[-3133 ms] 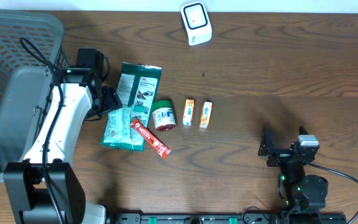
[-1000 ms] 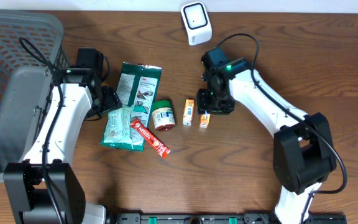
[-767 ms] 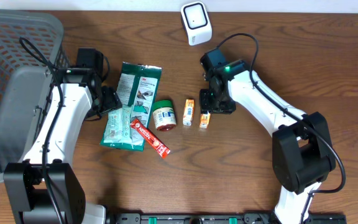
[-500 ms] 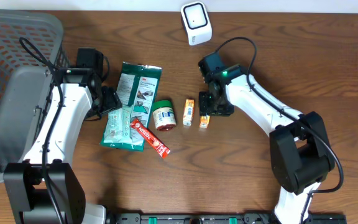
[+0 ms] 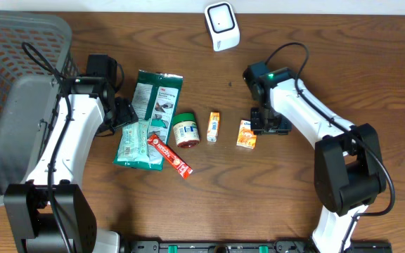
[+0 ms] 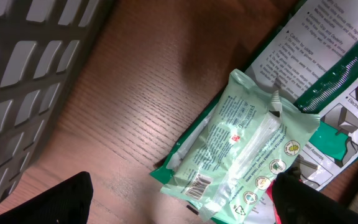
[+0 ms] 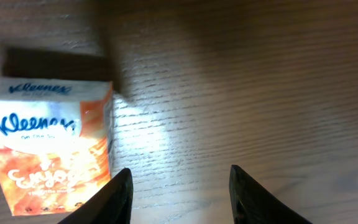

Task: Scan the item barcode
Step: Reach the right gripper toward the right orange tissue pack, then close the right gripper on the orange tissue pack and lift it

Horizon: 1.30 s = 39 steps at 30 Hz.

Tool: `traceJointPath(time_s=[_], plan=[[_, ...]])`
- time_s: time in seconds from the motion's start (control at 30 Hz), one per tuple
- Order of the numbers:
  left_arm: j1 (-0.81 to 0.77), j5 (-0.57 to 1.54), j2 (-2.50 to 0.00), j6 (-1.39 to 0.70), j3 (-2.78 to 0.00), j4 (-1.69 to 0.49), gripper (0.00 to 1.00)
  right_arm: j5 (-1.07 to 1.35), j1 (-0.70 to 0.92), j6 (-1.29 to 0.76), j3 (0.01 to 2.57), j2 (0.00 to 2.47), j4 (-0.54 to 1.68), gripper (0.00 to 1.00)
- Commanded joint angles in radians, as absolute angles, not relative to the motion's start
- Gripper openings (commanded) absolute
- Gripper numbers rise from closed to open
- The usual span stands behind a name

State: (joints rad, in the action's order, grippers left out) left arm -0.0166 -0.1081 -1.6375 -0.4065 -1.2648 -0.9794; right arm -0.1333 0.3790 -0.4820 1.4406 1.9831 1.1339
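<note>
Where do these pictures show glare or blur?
Overhead view: even light, sharp. Left wrist view: glare on the pale green wipes pack; the grey basket is soft. Right wrist view: bright spot on the wooden table beside the Kleenex pack; right gripper dark and blurred.

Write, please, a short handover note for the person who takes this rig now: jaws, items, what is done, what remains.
Left gripper: jaws open, empty, above the wipes.
Right gripper: jaws open, empty, beside the Kleenex pack, which lies flat.
Scanner: at the far edge, nothing near it.
Done: no scan apparent.
To do: grasp the pack, show its barcode to the scanner.
</note>
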Motion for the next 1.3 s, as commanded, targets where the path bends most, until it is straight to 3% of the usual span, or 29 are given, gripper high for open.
traceJointPath(time_s=[0.0,0.27,0.77,1.27], plan=[[-0.012,-0.117,-1.616,-0.404,-1.277,-0.982,0.92,-0.022,0.382,-0.474,1.451,1.959,1.114,0.45],[-0.012,-0.117,-1.616,-0.404,-1.277,-0.982,0.92,0.01,0.454,-0.574,1.45,1.961,1.016,0.46],[-0.012,-0.117,-1.616,-0.404,-1.277,-0.982,0.93,-0.434,0.701,-0.703,1.341,1.967,0.873,0.36],[-0.012,-0.117,-1.616,-0.404,-1.277,-0.982,0.93,-0.545,0.71,-0.651,1.254,1.97,0.826,0.36]])
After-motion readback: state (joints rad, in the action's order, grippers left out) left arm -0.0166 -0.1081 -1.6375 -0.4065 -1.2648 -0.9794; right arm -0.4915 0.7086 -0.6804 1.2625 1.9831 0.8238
